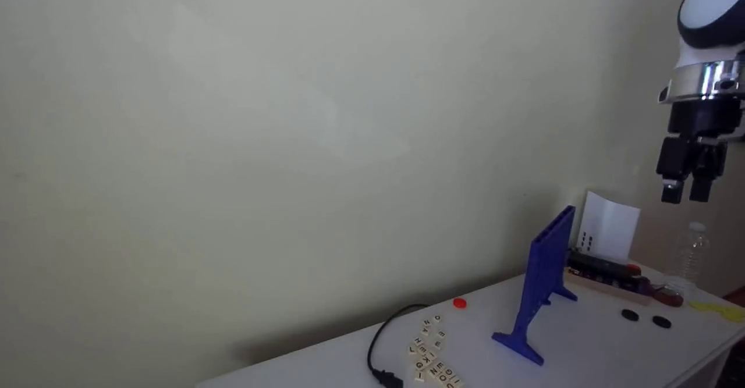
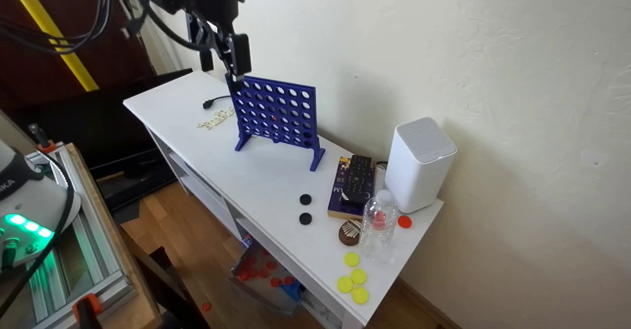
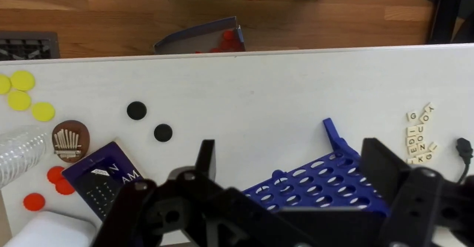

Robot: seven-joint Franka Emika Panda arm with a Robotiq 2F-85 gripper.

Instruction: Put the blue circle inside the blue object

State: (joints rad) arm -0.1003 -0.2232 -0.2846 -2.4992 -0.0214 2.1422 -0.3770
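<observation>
Our jaws stand wide apart in the wrist view, high above the white tabletop (image 2: 266, 186).
We see the blue object (image 2: 277, 105) upright on it near the wall (image 2: 517, 48), between the letter tiles (image 2: 217, 118) and the book (image 2: 338, 196); two dark discs (image 2: 305, 199) lie near the book, close together but not touching.

A bright-blue panel (image 2: 278, 114), pierced by a pattern of round holes in rows, rises from a white counter (image 2: 261, 181), with cream tiles (image 1: 426, 360) lettered in black to its left in both exterior views. Nearer in an exterior view, two black discs (image 2: 305, 199) show left of a purple-blue book (image 2: 340, 186) with white lettering, a black remote (image 2: 359, 178) and a brown thumb piano (image 2: 348, 236) with silvery tines. Four yellow discs (image 2: 359, 275) color the near end, with a red disc (image 2: 404, 222) by a white box (image 2: 420, 168) at right.
</observation>
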